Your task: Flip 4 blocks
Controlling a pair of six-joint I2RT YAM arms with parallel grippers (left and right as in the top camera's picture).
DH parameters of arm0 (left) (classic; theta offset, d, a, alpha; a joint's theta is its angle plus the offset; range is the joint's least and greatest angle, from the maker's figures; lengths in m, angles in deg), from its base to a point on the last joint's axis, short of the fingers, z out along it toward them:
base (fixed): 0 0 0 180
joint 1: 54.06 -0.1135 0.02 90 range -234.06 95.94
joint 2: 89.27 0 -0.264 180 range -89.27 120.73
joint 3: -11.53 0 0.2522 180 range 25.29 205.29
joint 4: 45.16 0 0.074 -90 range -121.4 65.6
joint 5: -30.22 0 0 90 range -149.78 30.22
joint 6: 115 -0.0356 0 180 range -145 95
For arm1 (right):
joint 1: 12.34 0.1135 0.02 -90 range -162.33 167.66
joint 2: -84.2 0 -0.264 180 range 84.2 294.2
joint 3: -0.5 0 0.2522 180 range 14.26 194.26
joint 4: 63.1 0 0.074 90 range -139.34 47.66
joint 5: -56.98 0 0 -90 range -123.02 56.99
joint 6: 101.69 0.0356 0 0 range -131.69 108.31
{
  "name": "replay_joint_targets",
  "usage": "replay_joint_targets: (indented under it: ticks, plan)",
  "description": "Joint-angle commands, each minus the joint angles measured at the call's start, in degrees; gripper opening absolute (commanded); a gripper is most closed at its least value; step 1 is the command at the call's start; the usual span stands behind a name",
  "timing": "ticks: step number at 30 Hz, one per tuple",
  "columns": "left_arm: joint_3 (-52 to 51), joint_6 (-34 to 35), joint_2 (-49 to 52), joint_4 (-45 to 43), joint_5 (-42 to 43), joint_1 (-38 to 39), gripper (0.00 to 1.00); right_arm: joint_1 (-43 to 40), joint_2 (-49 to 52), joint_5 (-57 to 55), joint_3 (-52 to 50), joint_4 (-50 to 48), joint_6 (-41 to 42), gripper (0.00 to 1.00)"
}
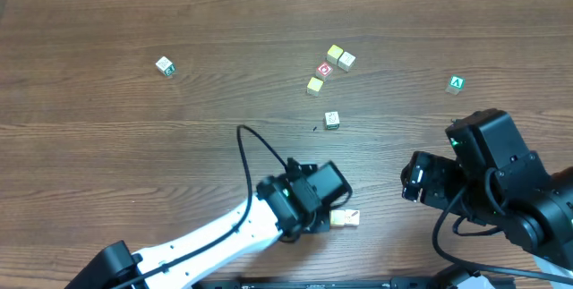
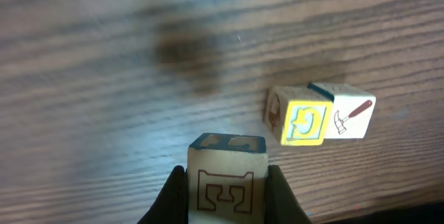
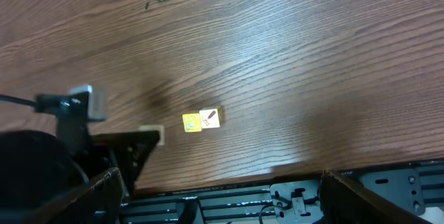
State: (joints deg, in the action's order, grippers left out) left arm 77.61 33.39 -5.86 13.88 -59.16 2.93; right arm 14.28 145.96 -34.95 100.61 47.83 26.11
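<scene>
So the block (image 2: 227, 172) is pale wood with a brown outlined mark on the front, sort of an E, and a blue top. The left gripper (image 2: 227, 200) is clamped on it near the table's (image 2: 104, 78) front edge. Two more sit touching just beside it: a yellow-framed block (image 2: 305, 121) with a blue letter I can't read, and a hammer block (image 2: 350, 116). The right gripper (image 3: 225, 196) has its jaws wide apart.

We call this a robot lab bench. Two arms (image 1: 224, 235) at a wood-grain table (image 1: 107, 146), toy blocks (image 1: 332, 120) on it, black metal framing (image 3: 291, 193) along its edge.
</scene>
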Motion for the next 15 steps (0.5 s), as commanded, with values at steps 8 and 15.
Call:
replay_joint_targets:
  ticks: [8,15]
  plan:
    - [-7.72,11.28,0.59,-9.31,-2.78,2.29,0.04,-0.11,-0.63,-0.74,1.38,-0.11,-0.39,0.91]
    - [-9.84,7.72,1.53,-13.97,-6.45,2.21,0.04,-0.11,-0.63,-0.72,1.38,-0.11,-0.39,0.92]
